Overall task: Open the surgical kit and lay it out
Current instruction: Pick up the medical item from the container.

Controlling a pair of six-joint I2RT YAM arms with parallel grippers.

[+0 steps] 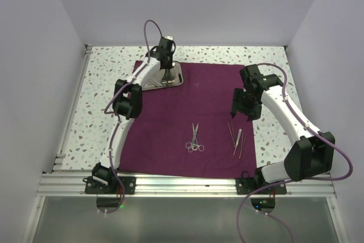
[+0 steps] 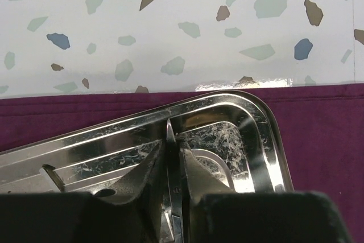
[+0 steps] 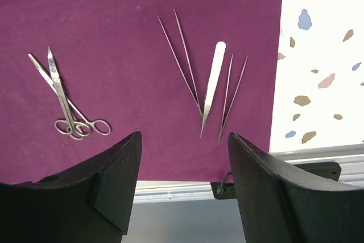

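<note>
Cloth (image 1: 210, 95) spread flat on the desk (image 1: 105, 106), kit already open. Tray (image 2: 259, 123) on the cloth's far left corner, long axis running roughly left to right, slightly slanted. Left fingers (image 2: 145, 172) slanting down on it, narrow, pinched on the near rim with the thin steel edge standing between them. Metal instruments visible lying inside the tray. Right fingers (image 3: 114, 180) spread wide and holding nothing, hanging over the cloth's near right part, well apart from the tray. Tweezers (image 3: 210, 86) just ahead of and below them, points toward the far edge. Scissors (image 3: 65, 103) off to their left, handles nearest. Left arm clearly the one for the tray; probably a lift or slide next, with a risk of the slick rim slipping.
</note>
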